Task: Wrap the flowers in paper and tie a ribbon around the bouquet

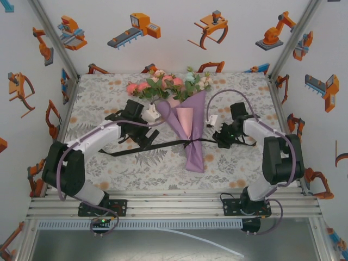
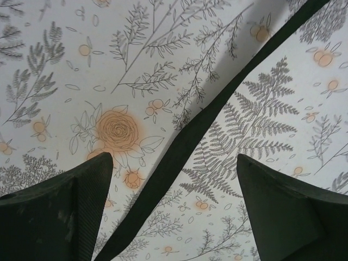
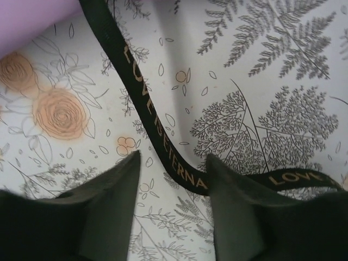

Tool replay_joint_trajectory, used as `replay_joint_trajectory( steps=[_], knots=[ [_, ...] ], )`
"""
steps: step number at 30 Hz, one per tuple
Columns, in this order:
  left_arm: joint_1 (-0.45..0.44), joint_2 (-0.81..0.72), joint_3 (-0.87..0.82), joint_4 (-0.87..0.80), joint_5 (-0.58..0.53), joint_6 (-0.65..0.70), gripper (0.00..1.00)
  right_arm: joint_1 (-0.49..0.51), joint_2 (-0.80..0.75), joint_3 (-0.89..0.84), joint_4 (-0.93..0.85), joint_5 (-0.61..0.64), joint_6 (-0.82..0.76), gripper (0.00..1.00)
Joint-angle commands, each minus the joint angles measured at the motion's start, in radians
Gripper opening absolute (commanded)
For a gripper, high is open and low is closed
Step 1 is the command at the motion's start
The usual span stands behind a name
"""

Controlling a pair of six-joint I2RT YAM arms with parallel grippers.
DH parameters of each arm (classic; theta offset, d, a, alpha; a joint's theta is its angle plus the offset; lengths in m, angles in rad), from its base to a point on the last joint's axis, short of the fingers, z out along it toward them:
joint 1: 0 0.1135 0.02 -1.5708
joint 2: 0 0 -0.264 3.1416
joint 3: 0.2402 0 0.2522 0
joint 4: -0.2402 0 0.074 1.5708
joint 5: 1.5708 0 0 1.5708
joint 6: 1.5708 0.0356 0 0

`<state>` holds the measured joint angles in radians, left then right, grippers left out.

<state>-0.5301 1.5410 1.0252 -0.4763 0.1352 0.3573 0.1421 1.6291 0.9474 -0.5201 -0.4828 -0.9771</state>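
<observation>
— Where does the top camera sit?
— High behind the arm bases (image 1: 103, 207), facing down and forward over the whole table (image 1: 109, 171).
— And the wrist cameras?
— Each looks past its own fingers (image 2: 70, 212), very close above the patterned cloth (image 2: 163, 54).
— Any overlap?
— All three catch the ribbon (image 1: 147, 147) beside the bouquet (image 1: 190, 130).

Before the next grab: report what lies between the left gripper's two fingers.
In the left wrist view, the black ribbon runs diagonally through the gap of the open left gripper, touching neither finger, over the flower-printed table cover.
</observation>
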Motion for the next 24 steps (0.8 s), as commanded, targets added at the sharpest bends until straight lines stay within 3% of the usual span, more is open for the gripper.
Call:
replay_joint_trajectory(
  steps=[1, 3, 5, 8, 10, 14, 15, 18, 20, 24],
  knots=[
    [-0.005, 0.062, 0.017, -0.06, 0.007, 0.103, 0.89, 0.004, 0.043, 0.062, -0.053, -0.016, -0.065, 0.25],
    [-0.004, 0.101, 0.03, -0.073, 0.008, 0.117, 0.89, 0.004, 0.05, 0.077, -0.067, -0.02, -0.063, 0.1],
    [-0.005, 0.136, 0.049, -0.087, 0.041, 0.105, 0.87, 0.004, 0.049, 0.085, -0.075, -0.043, -0.063, 0.02],
    [-0.013, 0.192, 0.075, -0.134, 0.067, 0.097, 0.82, 0.004, 0.044, 0.091, -0.077, -0.061, -0.063, 0.0],
    [-0.026, 0.22, 0.068, -0.142, 0.026, 0.099, 0.77, 0.003, 0.04, 0.094, -0.082, -0.075, -0.063, 0.0],
    [-0.055, 0.257, 0.058, -0.14, -0.075, 0.095, 0.54, 0.004, 0.028, 0.096, -0.078, -0.069, -0.064, 0.0],
    [-0.057, 0.261, 0.053, -0.138, -0.1, 0.096, 0.42, 0.004, 0.023, 0.096, -0.077, -0.054, -0.069, 0.02],
    [-0.056, 0.248, 0.043, -0.113, -0.147, 0.093, 0.0, 0.004, 0.015, 0.082, -0.076, 0.035, -0.09, 0.29],
    [-0.056, 0.212, 0.053, -0.101, -0.132, 0.078, 0.0, 0.002, 0.023, 0.078, -0.081, 0.098, -0.116, 0.4],
    [-0.054, 0.098, 0.052, -0.043, -0.039, 0.033, 0.0, 0.001, 0.074, 0.109, -0.115, 0.109, -0.159, 0.42]
  ],
)
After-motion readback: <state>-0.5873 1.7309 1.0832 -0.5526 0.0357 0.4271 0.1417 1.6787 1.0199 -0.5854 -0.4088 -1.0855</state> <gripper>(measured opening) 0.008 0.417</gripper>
